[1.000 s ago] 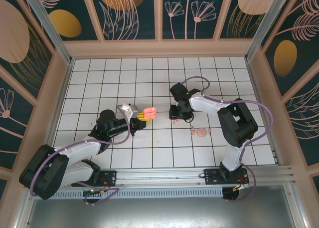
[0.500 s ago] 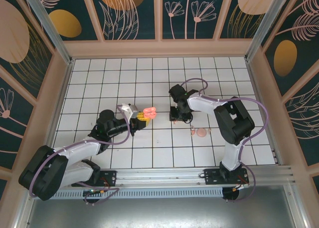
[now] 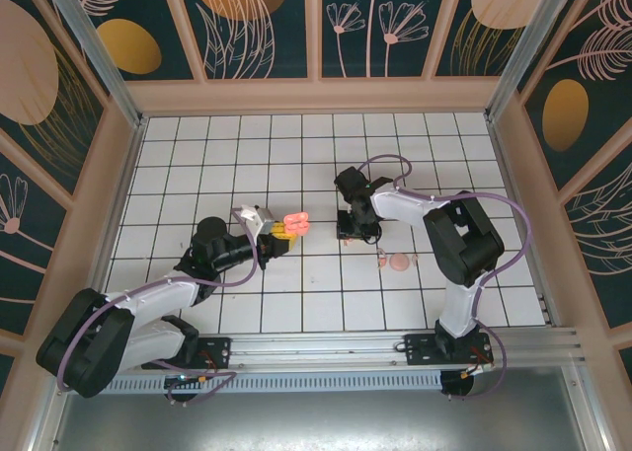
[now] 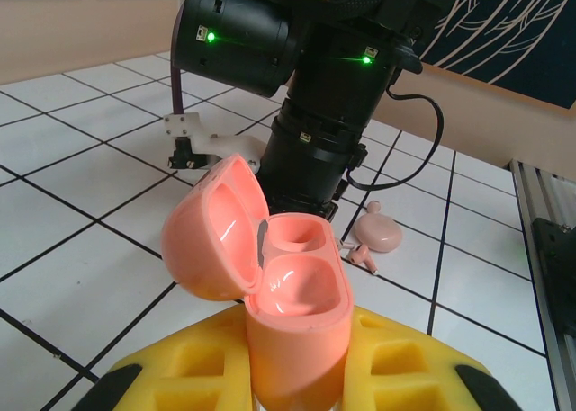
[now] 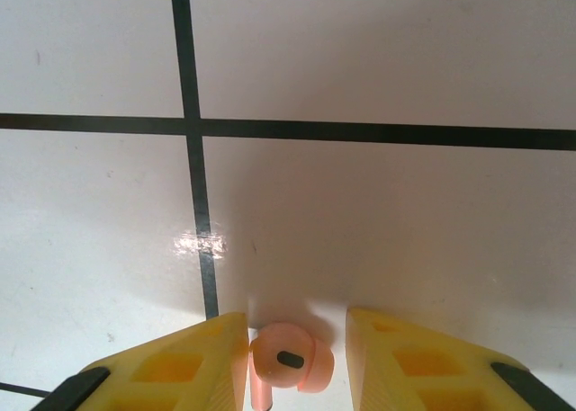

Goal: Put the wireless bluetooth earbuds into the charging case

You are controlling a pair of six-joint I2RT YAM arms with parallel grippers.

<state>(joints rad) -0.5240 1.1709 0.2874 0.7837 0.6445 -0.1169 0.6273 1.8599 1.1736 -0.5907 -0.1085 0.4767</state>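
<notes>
One of two salmon earbuds lies on the white tile, head at 12 o'clock and stem running to 6, between the narrowly parted fingers of the right gripper, not clearly pinched. The second earbud lies at 7 o'clock of one pale pink pod. The left gripper clamps the single charging case upright, lid hinged open toward 9 o'clock.

The charging case, a glossy coral pod, is held upright in the left gripper, with its lid hinged open to the left and two smooth wells exposed. One salmon-pink earbud, marked with a dark oval, is seen on a white tile between the parted fingers of the right gripper. A second earbud is seen lying on the tiles beyond the case.
</notes>
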